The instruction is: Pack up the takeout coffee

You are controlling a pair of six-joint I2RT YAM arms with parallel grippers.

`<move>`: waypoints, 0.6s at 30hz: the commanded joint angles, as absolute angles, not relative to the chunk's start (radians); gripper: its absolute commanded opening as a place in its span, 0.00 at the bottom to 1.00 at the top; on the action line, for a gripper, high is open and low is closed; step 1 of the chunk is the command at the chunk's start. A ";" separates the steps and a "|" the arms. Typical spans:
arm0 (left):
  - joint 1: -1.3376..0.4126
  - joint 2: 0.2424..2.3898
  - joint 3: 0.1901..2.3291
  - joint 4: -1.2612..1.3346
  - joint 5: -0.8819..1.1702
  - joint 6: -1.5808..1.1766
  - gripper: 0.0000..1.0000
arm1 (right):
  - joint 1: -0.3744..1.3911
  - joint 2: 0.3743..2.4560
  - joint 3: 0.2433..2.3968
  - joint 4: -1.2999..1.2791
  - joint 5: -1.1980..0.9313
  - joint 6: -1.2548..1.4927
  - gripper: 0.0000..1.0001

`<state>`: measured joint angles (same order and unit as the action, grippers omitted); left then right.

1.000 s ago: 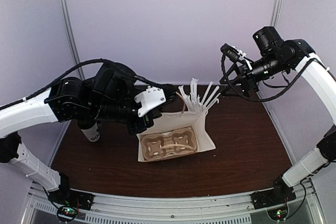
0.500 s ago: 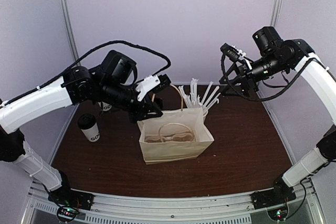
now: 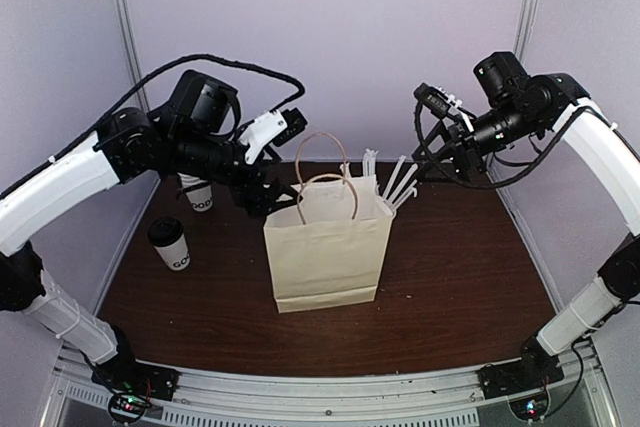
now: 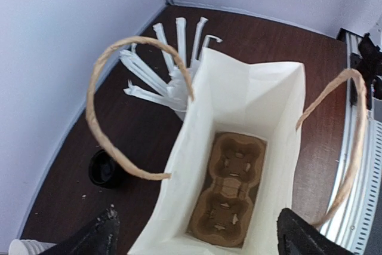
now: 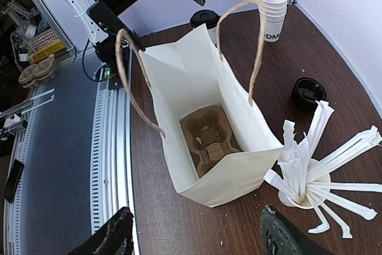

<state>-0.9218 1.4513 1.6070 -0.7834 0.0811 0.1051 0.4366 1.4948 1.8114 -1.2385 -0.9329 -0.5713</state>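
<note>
Nearest me, the bag (image 3: 325, 252) stands upright in the middle of the desk (image 3: 450, 297), mouth open and both handles up. A carrier (image 4: 230, 189) lies flat on its bottom. Left of the bag and apart from it, the coffee (image 3: 170, 244) stands upright near the desk's left edge, lid on, with nothing touching it. Behind the coffee is a cup stack (image 3: 197, 192), partly under my left arm. A loose lid (image 5: 308, 92) lies on the desk behind the bag. The straw cup (image 5: 304, 195) sits just beside the bag's rear right corner, its straws fanning out. My left gripper (image 4: 200, 225) hangs above the bag's rear left, fingers spread wide and empty. My right gripper (image 5: 199, 219) hangs high at the far right, likewise spread and empty.
</note>
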 commanded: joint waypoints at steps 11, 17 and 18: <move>-0.384 1.218 1.242 -0.943 -0.203 -0.356 0.98 | 0.430 1.491 1.835 -1.262 -0.997 -0.575 0.73; -0.242 1.342 1.235 -0.943 -0.132 -0.270 0.98 | 0.430 1.465 1.797 -1.245 -0.992 -0.574 0.73; -0.227 1.378 1.248 -0.959 -0.130 -0.263 0.98 | 0.430 1.460 1.794 -1.244 -0.991 -0.573 0.73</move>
<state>-0.2630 1.2800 1.2068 -0.9371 -0.1989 -0.2794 0.4358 1.4921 1.8149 -1.2518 -0.9752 -0.5724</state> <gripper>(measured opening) 0.976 0.727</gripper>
